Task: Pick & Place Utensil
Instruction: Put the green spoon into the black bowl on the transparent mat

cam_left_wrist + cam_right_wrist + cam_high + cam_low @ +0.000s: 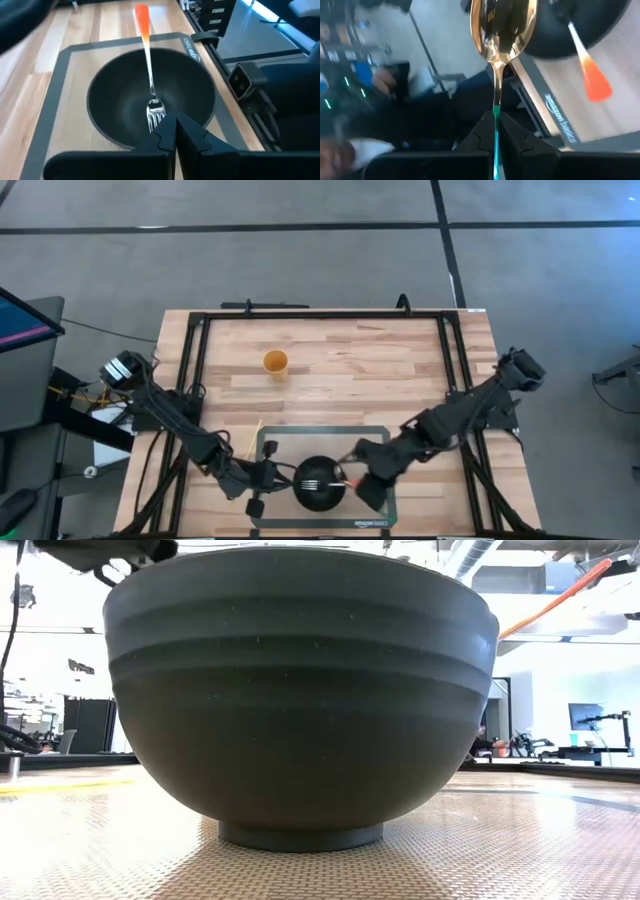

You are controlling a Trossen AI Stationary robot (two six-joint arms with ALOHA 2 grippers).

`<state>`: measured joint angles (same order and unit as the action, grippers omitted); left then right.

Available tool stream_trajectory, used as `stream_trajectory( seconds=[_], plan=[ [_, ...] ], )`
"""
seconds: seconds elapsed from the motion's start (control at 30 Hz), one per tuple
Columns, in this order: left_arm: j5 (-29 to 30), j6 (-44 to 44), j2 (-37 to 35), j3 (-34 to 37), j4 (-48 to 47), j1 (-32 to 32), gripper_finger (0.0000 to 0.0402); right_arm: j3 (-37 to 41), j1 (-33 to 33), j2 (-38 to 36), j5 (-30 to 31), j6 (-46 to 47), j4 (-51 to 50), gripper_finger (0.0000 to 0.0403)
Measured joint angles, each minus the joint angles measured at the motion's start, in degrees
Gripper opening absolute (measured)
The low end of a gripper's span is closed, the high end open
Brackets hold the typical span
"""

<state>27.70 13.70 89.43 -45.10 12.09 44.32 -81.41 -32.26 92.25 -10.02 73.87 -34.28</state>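
Spoon (504,25) pinched by handle in our right end effector (496,131), bowl end pointing away from fingers, toward dark bowl (320,483). Bowl sits on baking mat (385,435) at near edge of desk (350,350), just beside right end effector. Fork (149,75) already lies in bowl, tines down inside, orange handle resting over rim toward right arm. Our left end effector (175,131) pressed together, empty, at bowl's other side. We judge right arm does next move: short reach, spoon long axis aimed at bowl.
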Motion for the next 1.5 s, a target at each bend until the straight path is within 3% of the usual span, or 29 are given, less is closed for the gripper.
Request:
stream_trajectory(
  seconds=[0.17,0.5,0.73,1.23,1.5],
  plan=[
    [0.2,-3.7,1.1,0.9,3.6,0.0,0.0004,0.0,2.0,5.6,-5.8,11.5,5.0,0.0000],
    [-2.9,-7.5,1.1,1.0,4.5,-0.4,0.0004,0.1,4.6,18.4,-17.0,23.2,26.9,0.0000],
    [-3.1,-7.2,1.1,3.0,4.7,-0.4,0.0004,0.2,6.7,22.2,-24.4,30.9,27.4,0.0000],
    [-2.9,-6.8,1.1,5.2,8.4,-0.8,0.0004,0.1,11.6,22.2,-32.6,40.1,30.2,0.0003],
    [-2.9,-6.8,1.1,5.5,9.4,-0.8,0.0004,0.1,14.7,22.4,-34.7,34.9,23.5,0.0003]
  ],
)
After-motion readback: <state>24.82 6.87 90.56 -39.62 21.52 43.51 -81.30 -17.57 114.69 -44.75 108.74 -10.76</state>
